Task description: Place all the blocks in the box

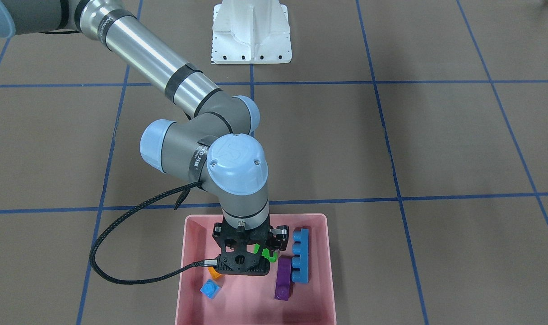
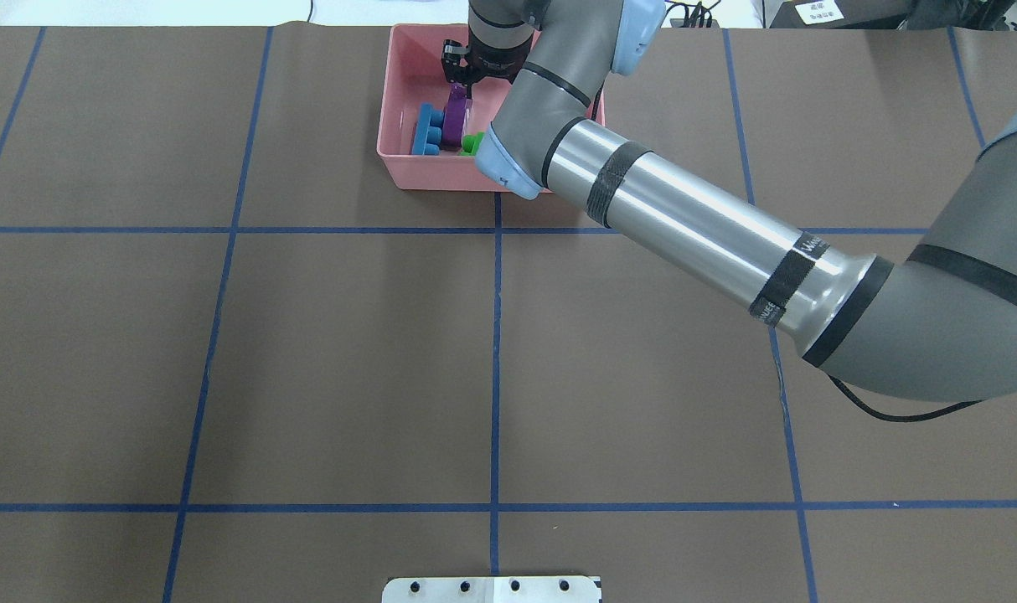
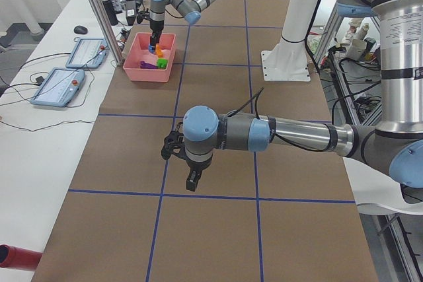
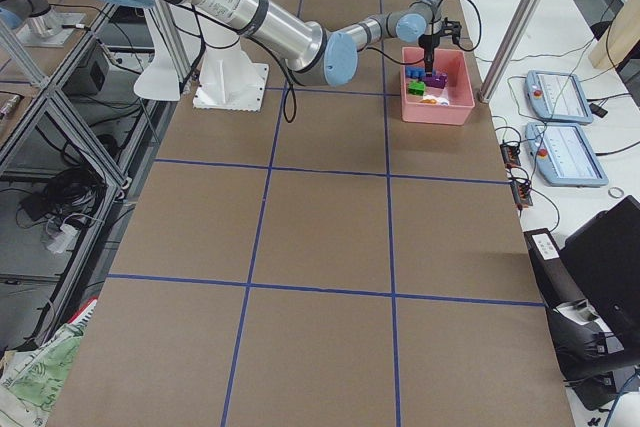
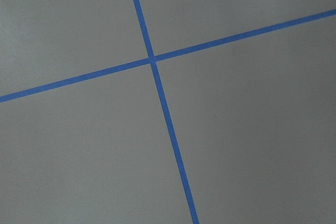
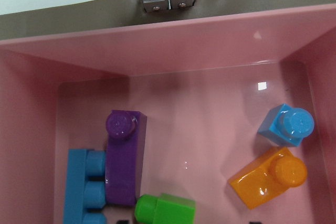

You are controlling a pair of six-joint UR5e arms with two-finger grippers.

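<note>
The pink box [image 1: 256,218] sits at the table's far edge from the robot. All five blocks lie in it: orange [image 6: 270,177], tiny blue cube [image 6: 287,125], long blue [image 6: 84,187], purple [image 6: 125,161] beside the long blue, and green [image 6: 165,208]. My right gripper [image 1: 249,255] hangs over the box, just above the green block [image 1: 269,255], with its fingers spread wide and holding nothing. My left gripper [image 3: 192,179] hovers above bare table in the exterior left view only, and I cannot tell whether it is open or shut.
A white metal base [image 1: 251,40] stands at the robot's side of the table. Blue tape lines [image 5: 152,59] grid the brown table cover. The right arm [image 2: 684,218] stretches diagonally across the table to the box [image 2: 395,100].
</note>
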